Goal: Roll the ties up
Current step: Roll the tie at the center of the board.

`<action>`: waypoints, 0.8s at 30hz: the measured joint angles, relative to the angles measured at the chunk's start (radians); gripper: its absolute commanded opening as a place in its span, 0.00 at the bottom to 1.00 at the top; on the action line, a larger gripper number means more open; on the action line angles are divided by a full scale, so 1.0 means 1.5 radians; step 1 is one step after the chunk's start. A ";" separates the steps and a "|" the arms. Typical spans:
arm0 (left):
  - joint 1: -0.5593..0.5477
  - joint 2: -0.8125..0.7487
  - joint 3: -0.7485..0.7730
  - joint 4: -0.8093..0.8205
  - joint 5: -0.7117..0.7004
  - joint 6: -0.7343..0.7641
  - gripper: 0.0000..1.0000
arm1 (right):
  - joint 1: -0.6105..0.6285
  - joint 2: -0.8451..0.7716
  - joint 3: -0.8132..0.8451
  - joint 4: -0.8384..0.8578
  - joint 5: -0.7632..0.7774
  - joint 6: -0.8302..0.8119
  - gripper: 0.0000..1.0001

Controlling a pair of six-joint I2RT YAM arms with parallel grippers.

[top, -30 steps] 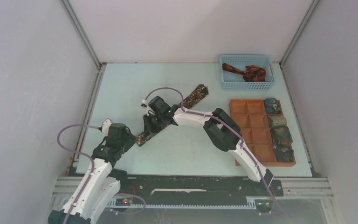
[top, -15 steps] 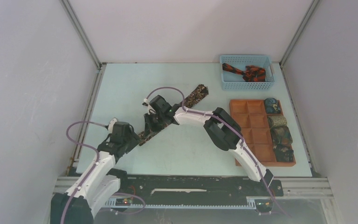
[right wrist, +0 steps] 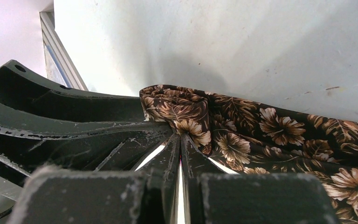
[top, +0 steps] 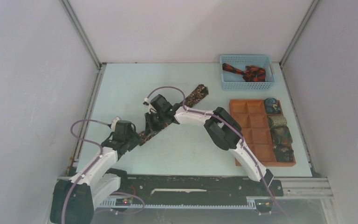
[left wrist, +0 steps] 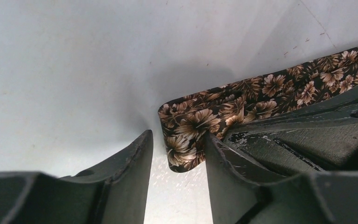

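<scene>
Looking down at the table [top: 121, 84], the brown floral tie [top: 196, 94] lies stretched out on a diagonal. The right gripper [right wrist: 181, 137] is clamped tight on a bunched fold of it, at the near end. The left gripper [left wrist: 177, 136] sits at the tie's near end with its jaws apart and the fabric tip poking in between. One finger might be resting on it, hard to say. A black and red-orange tie [top: 249, 72] sits in the blue mesh basket [top: 228, 84], and rolled ties [top: 279, 135] fill the right column of the orange-brown tray [top: 249, 126].

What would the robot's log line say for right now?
step: rolling | left pincer: open at end of brown tie | right pincer: shut on brown tie | brown tie: mostly unrolled
</scene>
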 measured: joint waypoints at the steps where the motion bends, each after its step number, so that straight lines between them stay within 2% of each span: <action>1: 0.000 0.004 -0.002 0.008 0.001 0.000 0.45 | 0.000 0.000 0.000 0.000 0.000 0.000 0.05; 9: 0.000 0.053 0.001 0.067 0.019 0.000 0.18 | 0.000 0.000 0.001 -0.001 -0.002 -0.001 0.06; 14: 0.000 0.064 0.004 0.079 0.027 0.003 0.07 | -0.001 0.000 0.012 -0.017 -0.001 -0.007 0.07; 19: 0.001 0.054 0.005 0.078 0.028 0.007 0.01 | -0.001 0.000 0.048 -0.051 0.013 -0.026 0.07; 24: 0.001 0.041 0.005 0.062 0.027 0.011 0.00 | -0.001 0.000 0.069 -0.063 0.021 -0.039 0.07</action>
